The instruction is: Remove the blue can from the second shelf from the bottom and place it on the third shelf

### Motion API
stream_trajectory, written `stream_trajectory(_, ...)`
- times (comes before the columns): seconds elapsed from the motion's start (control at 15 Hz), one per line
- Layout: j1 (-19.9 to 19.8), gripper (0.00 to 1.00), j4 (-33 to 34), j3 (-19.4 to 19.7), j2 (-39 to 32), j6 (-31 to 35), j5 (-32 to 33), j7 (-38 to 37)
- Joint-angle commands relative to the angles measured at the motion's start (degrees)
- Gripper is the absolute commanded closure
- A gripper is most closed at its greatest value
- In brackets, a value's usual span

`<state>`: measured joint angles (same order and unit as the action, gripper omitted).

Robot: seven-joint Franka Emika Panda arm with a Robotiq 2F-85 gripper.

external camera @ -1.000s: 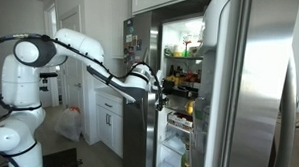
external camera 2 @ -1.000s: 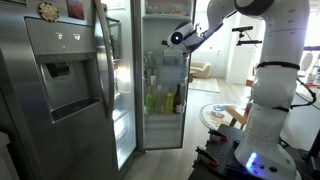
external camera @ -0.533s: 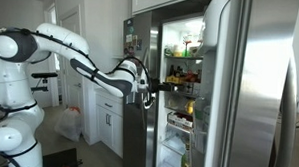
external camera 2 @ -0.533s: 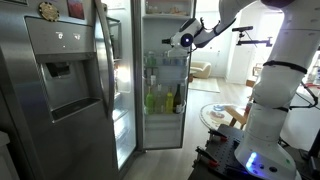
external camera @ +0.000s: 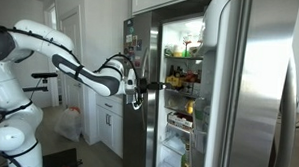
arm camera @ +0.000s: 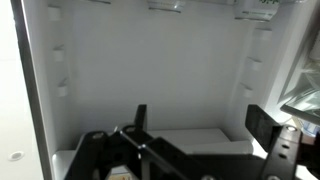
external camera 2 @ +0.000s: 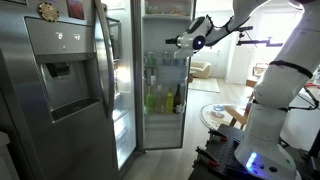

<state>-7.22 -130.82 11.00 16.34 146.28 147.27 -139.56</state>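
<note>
The fridge stands open in both exterior views, and its shelves point(external camera: 184, 58) hold food and containers. I cannot make out a blue can among them in any view. My gripper point(external camera: 155, 86) hangs in front of the open compartment at mid-shelf height, outside the fridge. It also shows in an exterior view point(external camera 2: 173, 41), near the top of the door opening. In the wrist view my gripper point(arm camera: 200, 125) is open and empty, its two dark fingers wide apart, facing a bare white inner wall point(arm camera: 150, 70).
The steel fridge door point(external camera: 251, 87) stands open. Another door with a water dispenser point(external camera 2: 62, 80) is near the camera. Green and clear bottles point(external camera 2: 163, 99) fill the door rack. White cabinets point(external camera: 109, 117) and a bag point(external camera: 68, 123) are beside the fridge.
My arm has drawn back from the fridge shelves, and the gripper has moved away from the opening. The gripper is empty throughout.
</note>
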Motion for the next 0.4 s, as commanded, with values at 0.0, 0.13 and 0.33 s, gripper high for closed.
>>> stream_trajectory(0.0,2.0,0.0,-0.5,1.9,0.7,-0.3,-0.2,0.7)
stream_trajectory(0.13,2.1,0.0,-0.9,2.0,1.0,-0.3,-0.1,0.8)
stream_trajectory(0.33,2.2,0.0,-1.0,2.0,1.0,-0.3,-0.1,0.8)
